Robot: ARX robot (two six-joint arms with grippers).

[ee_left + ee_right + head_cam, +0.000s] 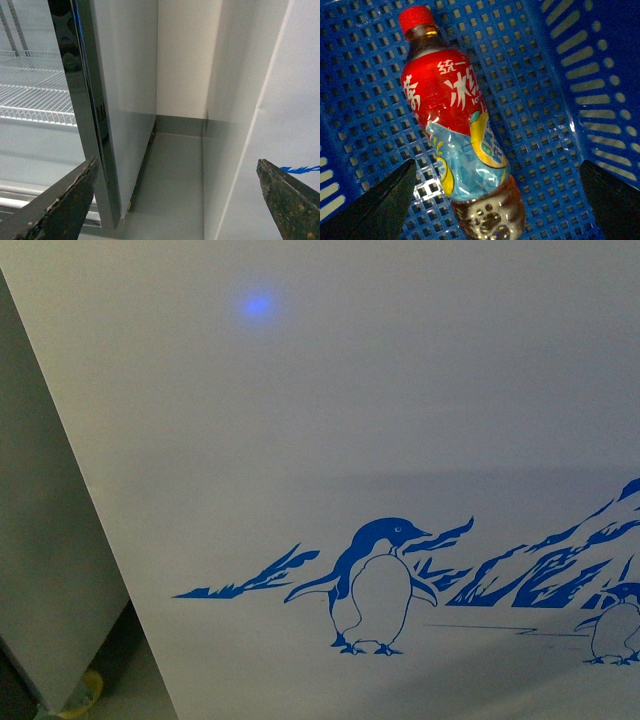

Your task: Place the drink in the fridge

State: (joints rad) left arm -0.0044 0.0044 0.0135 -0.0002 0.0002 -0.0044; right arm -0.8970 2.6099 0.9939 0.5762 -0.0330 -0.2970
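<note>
Only the right wrist view showed the drink [455, 115]: a clear plastic bottle of dark liquid with a red cap [416, 19] and a red label printed with white characters above a pale blue and yellow band. It lay on its side on the perforated floor of a blue plastic basket [555, 100]. The right gripper [497, 162] hung over it with its dark fingers [380, 210] spread wide, one on each side of the bottle's lower half and neither touching it. The front view held none of this. It was filled by the white side of the fridge [300, 440], close up, with a blue penguin [375, 585] and jagged blue mountains [540, 565] drawn on it and a small blue spot of light [258, 305] higher up. A grey cabinet [50, 540] stood at the left edge. The left wrist view showed the left gripper [176, 162] empty, its worn fingers [65, 205] wide apart. It faced the narrow gap of grey floor [170, 190] between the glass-door cabinet with white wire shelves [35, 95] and the fridge's white wall [295, 100].
</note>
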